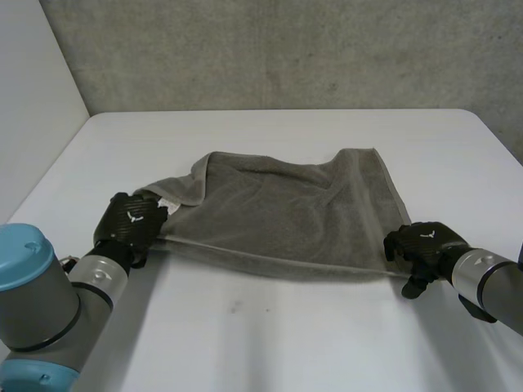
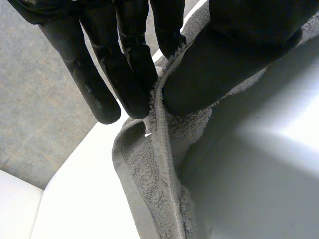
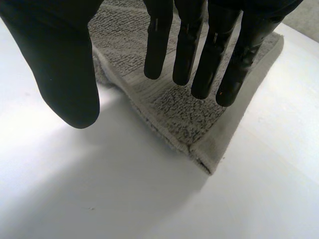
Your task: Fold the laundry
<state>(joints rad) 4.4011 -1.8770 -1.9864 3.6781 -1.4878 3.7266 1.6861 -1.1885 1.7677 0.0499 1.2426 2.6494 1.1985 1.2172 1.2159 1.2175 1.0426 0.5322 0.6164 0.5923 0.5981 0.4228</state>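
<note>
Because the towel [image 1: 286, 216] is soft, thick terry, it should sag and crease wherever it is not held, though it looks light and rough enough not to slip from a pinch. The flat woven hem [image 2: 158, 149] at its near corners looks like the firmest place to take hold, one corner to each hand. The towel lies spread across the middle of the table [image 1: 270, 335], its far edge rumpled and its far left part turned over on itself. The left hand [image 1: 131, 222] is at the towel's near left corner. In the left wrist view its fingers [image 2: 130, 74] and thumb [image 2: 224, 64] close on the hem from either side, so it is gripping the towel there. The left forearm reaches in low from the near side of that corner. The right hand [image 1: 425, 243] is at the towel's near right corner, its forearm coming in low from beyond the towel's right edge. In the right wrist view its fingers [image 3: 199, 55] are straight and spread above the corner, and the thumb [image 3: 60, 69] stands well apart over bare table beside the towel's near edge, so this hand is open and holds nothing. Whether its fingertips touch the cloth I cannot tell. The corner beneath them is close to the table but not flat on it, so taking it would call for the thumb to get under the hem.
</note>
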